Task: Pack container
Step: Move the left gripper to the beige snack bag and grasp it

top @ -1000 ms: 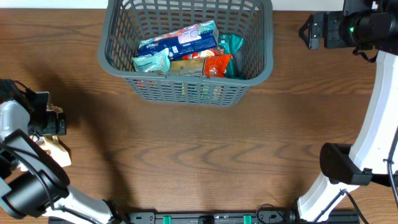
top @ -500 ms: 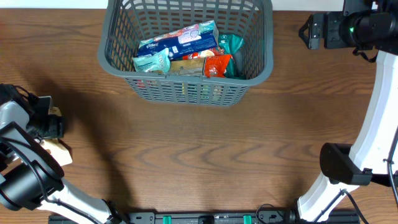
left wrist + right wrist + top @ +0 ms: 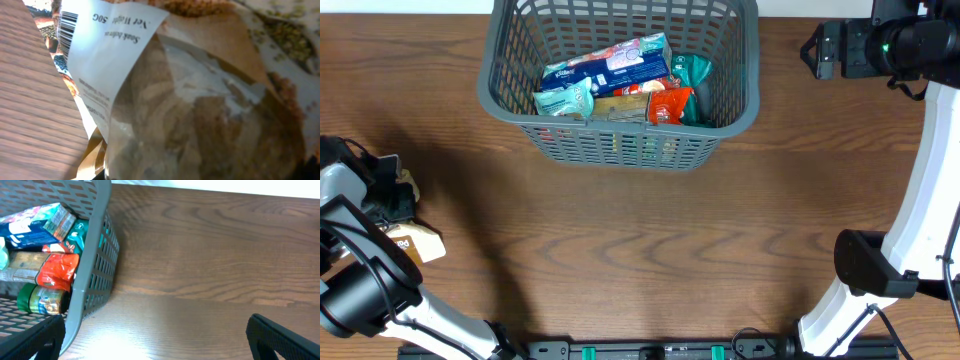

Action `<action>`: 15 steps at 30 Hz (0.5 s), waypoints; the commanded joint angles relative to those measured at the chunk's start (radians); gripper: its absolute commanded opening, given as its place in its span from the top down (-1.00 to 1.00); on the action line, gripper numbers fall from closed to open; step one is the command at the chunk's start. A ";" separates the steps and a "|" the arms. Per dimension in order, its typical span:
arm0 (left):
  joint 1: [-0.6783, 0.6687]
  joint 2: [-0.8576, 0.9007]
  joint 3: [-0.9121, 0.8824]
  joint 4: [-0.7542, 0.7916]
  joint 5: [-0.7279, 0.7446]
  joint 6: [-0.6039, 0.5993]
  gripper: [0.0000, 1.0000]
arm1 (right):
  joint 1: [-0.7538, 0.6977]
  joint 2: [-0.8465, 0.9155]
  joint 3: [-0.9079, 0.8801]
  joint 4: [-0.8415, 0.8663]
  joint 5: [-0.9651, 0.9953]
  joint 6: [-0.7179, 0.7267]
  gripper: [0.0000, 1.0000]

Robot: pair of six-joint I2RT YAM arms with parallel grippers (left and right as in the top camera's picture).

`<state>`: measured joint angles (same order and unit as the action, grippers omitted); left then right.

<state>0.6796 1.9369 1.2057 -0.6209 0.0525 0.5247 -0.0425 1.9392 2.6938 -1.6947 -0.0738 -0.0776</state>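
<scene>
- The container (image 3: 620, 142), a dark grey basket with slotted sides, stands at the far side of the wooden table (image 3: 650, 250), near the middle of its width.
- Inside it lie several snack packets close together: a blue packet (image 3: 620, 62), a mint-green packet (image 3: 563, 100), an orange-red packet (image 3: 670, 103) and a teal packet (image 3: 693, 70).
- The right gripper (image 3: 817, 50) is just beside the far right corner of the container, apart from it and not touching.
- In the right wrist view its two dark fingers (image 3: 30, 337) are spread wide, one in each lower corner. Only bare table is between them.
- In that view the container's wall stands up beyond the finger that is on the left side of the picture. The packets inside can be seen through the slots and over the rim.
- The left gripper (image 3: 398, 195) is at the left edge of the table, well apart from the container.
- A tan packet (image 3: 420, 243) lies directly at the left gripper and comes out from under it toward the near edge.
- In the left wrist view this packet fills the picture very close. It is partly clear and has a white label (image 3: 100, 45) with a barcode.
- The fingers of the left gripper do not show, so I cannot tell whether they pinch the packet or are spread.
</scene>
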 commanded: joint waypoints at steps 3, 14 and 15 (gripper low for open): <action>-0.051 -0.057 0.028 -0.045 0.076 -0.157 0.89 | -0.008 -0.010 0.013 -0.003 0.006 -0.006 -0.99; -0.238 -0.307 0.346 -0.317 0.155 -0.274 0.88 | -0.009 -0.009 0.013 0.010 0.012 -0.006 -0.98; -0.262 -0.320 0.397 -0.346 0.165 -0.276 0.89 | -0.010 -0.008 0.013 0.015 0.027 -0.006 -0.98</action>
<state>0.4736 1.6878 1.4651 -0.9211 0.1528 0.2955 -0.0425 1.9392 2.6938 -1.6855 -0.0727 -0.0776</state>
